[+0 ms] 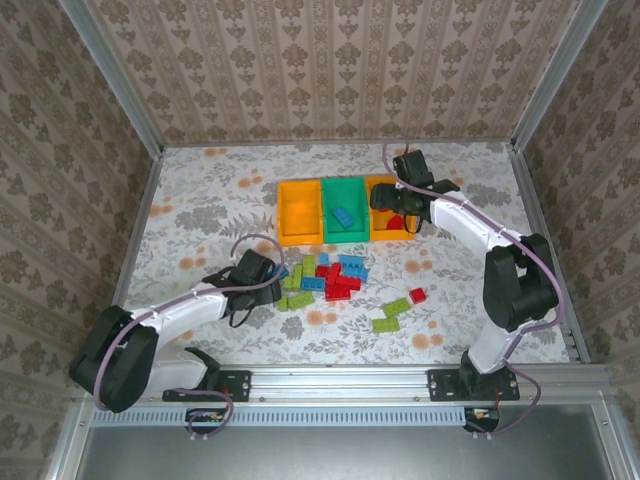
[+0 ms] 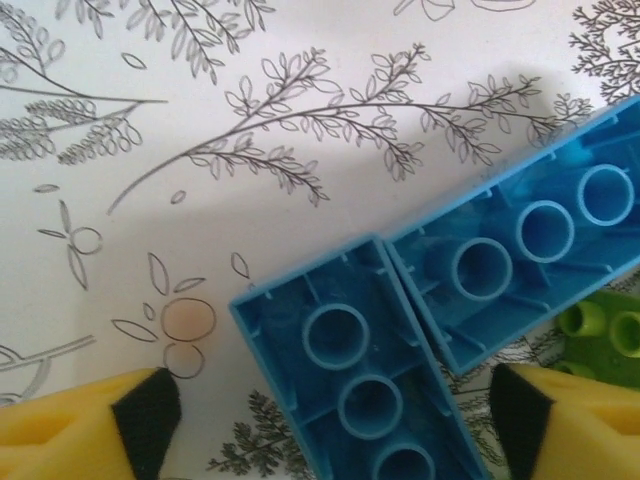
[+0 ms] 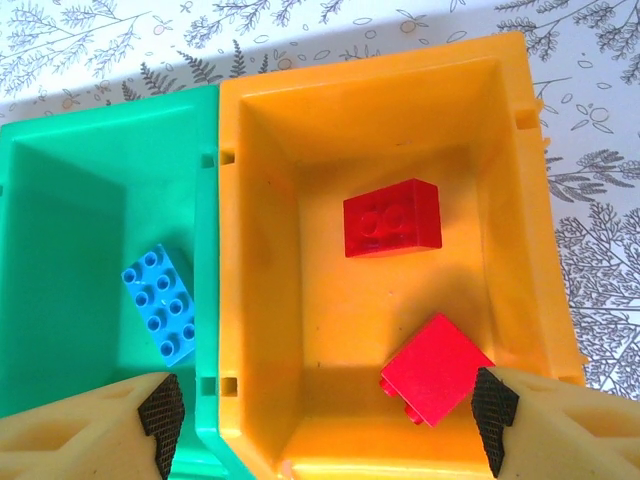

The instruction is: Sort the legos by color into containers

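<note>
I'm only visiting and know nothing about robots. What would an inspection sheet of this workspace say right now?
Surface: floral table cover, lying flat.
Job's things: three bins in a row. The left orange bin looks empty, the green bin holds one blue brick, and the right orange bin holds two red bricks. A loose pile of red, blue and green bricks lies in front.
Clutter: nothing seen.
Grippers: left hand open, straddling an upside-down blue brick; right hand open above the right orange bin.
Cables: a greyish cable loops along each arm.
Surroundings: patterned wallpaper, metal frame posts.
</note>
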